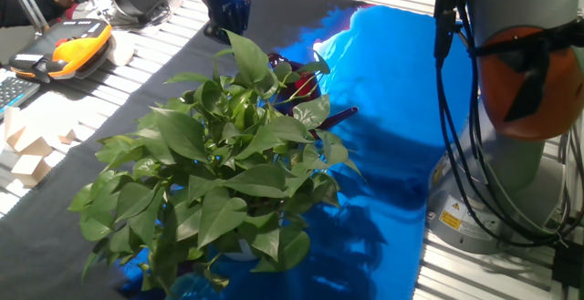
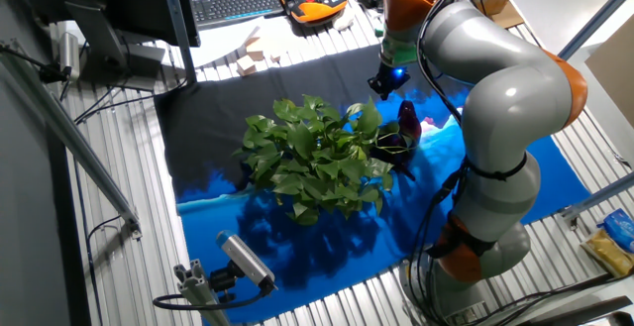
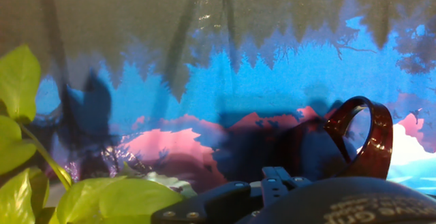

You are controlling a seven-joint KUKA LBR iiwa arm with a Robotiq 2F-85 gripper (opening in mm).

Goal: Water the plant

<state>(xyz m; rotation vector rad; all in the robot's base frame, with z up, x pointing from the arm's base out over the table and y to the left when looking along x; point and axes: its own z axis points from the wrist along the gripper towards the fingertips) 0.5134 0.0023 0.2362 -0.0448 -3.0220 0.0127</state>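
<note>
The plant (image 1: 219,163) is a large bushy houseplant with glossy green leaves, standing on the blue printed cloth (image 1: 392,90). It also shows in the other fixed view (image 2: 312,158), and a few leaves (image 3: 102,197) show at the left of the hand view. A dark maroon watering can (image 1: 306,88) stands right behind it, partly hidden by leaves, and shows in the other fixed view too (image 2: 401,133). Its ring handle (image 3: 364,135) shows in the hand view. My gripper (image 1: 226,17) hovers above the table beyond the plant, apart from the can, holding nothing. Its fingers are too dark to read.
An orange teach pendant (image 1: 78,45), wooden blocks (image 1: 32,150) and a keyboard (image 2: 238,4) lie beyond the black cloth. The arm's base (image 1: 511,154) stands to the right of the blue cloth. A camera on a stand (image 2: 243,262) sits by the table's edge.
</note>
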